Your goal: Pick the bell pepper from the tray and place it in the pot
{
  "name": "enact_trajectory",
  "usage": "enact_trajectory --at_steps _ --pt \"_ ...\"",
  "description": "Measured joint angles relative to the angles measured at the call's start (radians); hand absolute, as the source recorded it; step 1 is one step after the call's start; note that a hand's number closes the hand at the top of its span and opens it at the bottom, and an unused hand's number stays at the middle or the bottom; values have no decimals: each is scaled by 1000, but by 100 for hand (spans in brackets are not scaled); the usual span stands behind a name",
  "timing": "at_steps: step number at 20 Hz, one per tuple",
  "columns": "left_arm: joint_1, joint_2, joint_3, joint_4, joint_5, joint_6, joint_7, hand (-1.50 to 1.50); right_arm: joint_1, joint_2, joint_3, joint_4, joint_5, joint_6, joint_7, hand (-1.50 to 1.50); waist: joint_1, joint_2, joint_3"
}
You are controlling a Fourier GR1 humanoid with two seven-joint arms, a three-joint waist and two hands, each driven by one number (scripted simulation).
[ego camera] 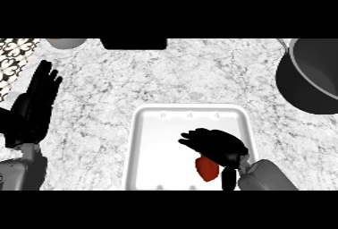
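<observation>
The red bell pepper (207, 169) lies in the near right part of the shallow white rectangular tray (148, 147), which sits on the grey-white marbled worktop (165, 76), and it is largely covered by the right robot hand (218, 145), so only its lower red body shows beneath the black fingers. The chief risk from here is probably a slip: the pepper's skin looks smooth and rounded, and if the fingers close over its top rather than around its sides, it could squirt out toward the near tray wall as the hand rises. A second risk is the carry itself, since the dark grey metal pot (310, 80) stands well apart at the far right, partly cut off by the view's edge; a pepper held off-centre could catch the pot's rim instead of dropping inside. The tray might also shift if the hand presses down on it. The right robot hand is open above the pepper, fingers stretched out past it toward the far left of the tray, though whether the thumb has closed on the hidden side cannot be told. The left robot hand (33, 107) rests at the left edge, fingers straight and spread upward, holding nothing.
</observation>
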Motion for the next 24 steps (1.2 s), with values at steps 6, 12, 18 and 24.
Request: enact_trajectory --at_steps 6,12,18,24 --pt "-11 -25 -11 2 -17 8 8 0 -23 1 4 111 72 -64 -106 150 1 0 0" --pt "-15 -17 7 3 -16 -5 14 0 -59 27 21 174 147 -134 -202 150 2 -7 -4" --pt "-19 -18 20 10 -16 -19 7 0 -29 23 12 154 190 -146 -260 150 0 -7 -3" --pt "0 -18 33 12 -19 -20 -6 0 196 -134 -21 -76 164 -172 -321 150 -20 -8 -1"
